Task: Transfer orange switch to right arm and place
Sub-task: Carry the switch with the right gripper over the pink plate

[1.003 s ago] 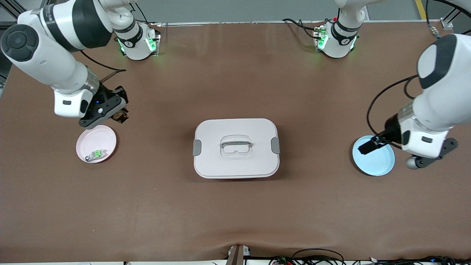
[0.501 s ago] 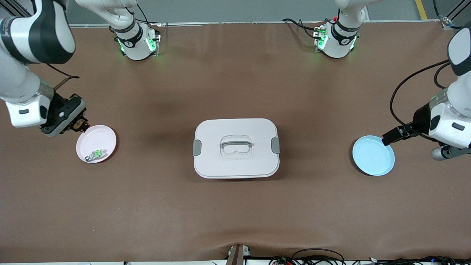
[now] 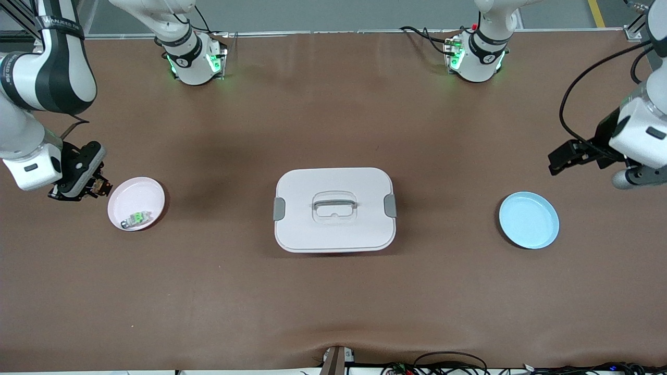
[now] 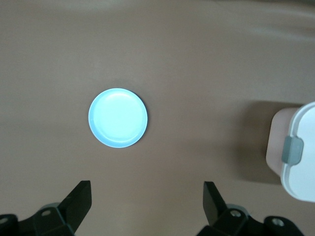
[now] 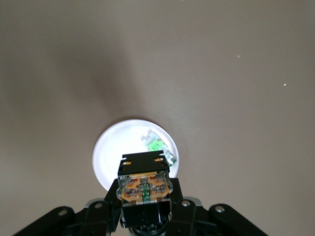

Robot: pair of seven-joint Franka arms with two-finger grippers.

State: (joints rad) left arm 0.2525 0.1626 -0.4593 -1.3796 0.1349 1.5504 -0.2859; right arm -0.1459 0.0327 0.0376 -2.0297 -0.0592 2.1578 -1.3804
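Now right hand (image 3: 99,186) pinching orange switch (image 5: 143,186) over counter (image 3: 333,302) beside pink plate (image 3: 136,203); left hand (image 4: 147,206) spread, above counter near blue plate (image 3: 529,220).

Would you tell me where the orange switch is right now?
The orange switch is gripped in the right end effector, up in the air beside the pink plate at the right arm's end of the table.
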